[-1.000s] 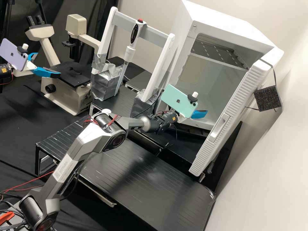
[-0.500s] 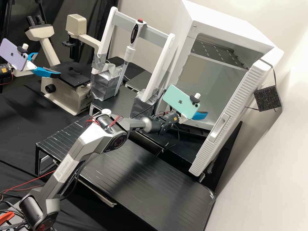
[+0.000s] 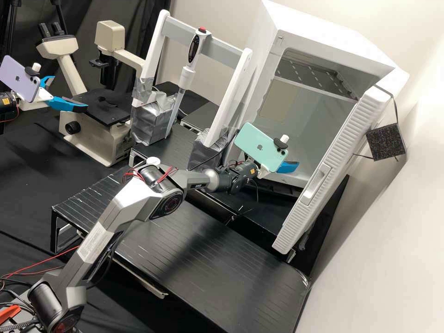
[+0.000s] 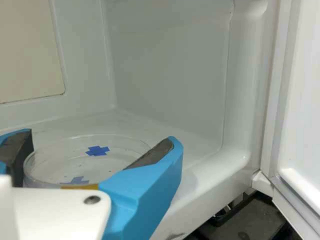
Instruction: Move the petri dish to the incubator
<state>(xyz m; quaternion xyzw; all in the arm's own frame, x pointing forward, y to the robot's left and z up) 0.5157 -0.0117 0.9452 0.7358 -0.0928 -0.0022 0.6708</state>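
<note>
The clear, shallow round plastic petri dish [image 4: 82, 162] is inside the boxy white incubator [image 3: 319, 37], low over its smooth pale floor [image 4: 125, 122]; whether its base bears on that floor cannot be told. The blue-fingered claw [image 4: 99, 137] appears narrowed onto the dish, one dark pad against each side.

The dish should prove light and stiff, slick-walled and apt to crack if squeezed hard. Opposite points on the side wall are the sensible hold, with even, gentle pressure; a lopsided release could skid it. Setting it down level seems the step in hand, with the task nearly done.

The ribbed white door [image 3: 340, 148] stands open beside the ridged black table [image 3: 208, 259]; a beige microscope [image 3: 92, 138] stands farther back.
</note>
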